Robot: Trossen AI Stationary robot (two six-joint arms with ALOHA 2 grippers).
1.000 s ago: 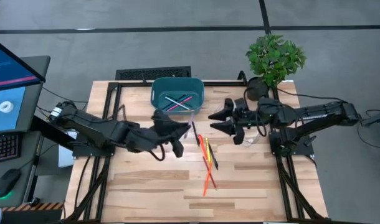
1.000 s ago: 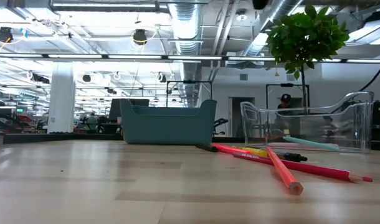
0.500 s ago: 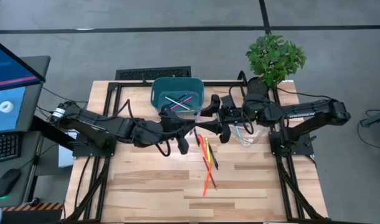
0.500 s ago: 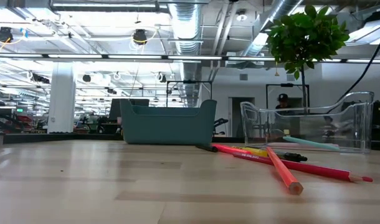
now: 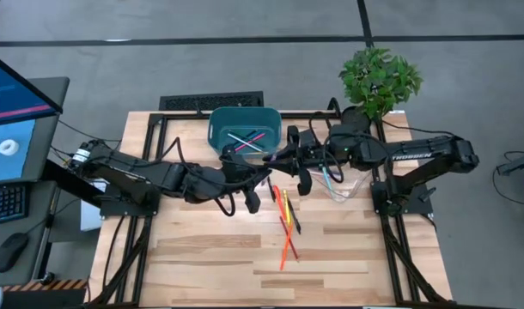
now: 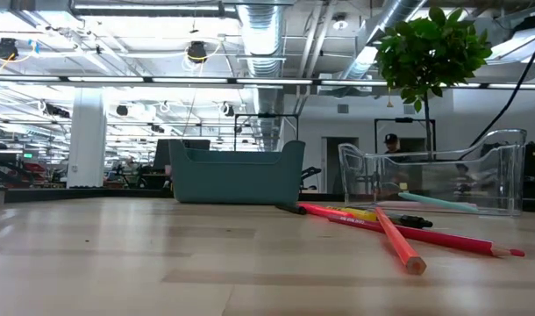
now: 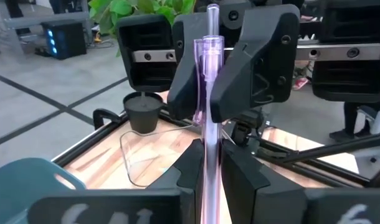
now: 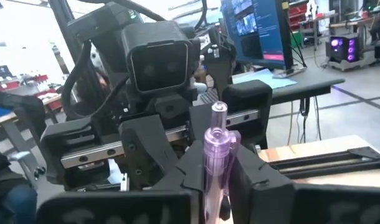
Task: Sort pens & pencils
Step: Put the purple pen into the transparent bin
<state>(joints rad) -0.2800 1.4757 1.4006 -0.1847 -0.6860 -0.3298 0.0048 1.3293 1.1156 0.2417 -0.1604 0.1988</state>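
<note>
Purple pen (image 7: 210, 118): clear-bodied, held above the table near the teal bin's (image 5: 245, 129) right corner, clamped at once by both grippers. Left gripper (image 7: 209, 162): fingers clenched on the pen's lower barrel. Right gripper (image 8: 216, 163): fingers clenched on the other end, facing the left one. Teal bin, far centre: holds pink and pale sticks (image 5: 244, 142). Clear tray (image 6: 443, 180), right of bin: one teal stick (image 6: 438, 202) inside. Loose pens and pencils (image 5: 286, 219): red, orange, yellow, black, lying mid-table, near side of the grippers.
</note>
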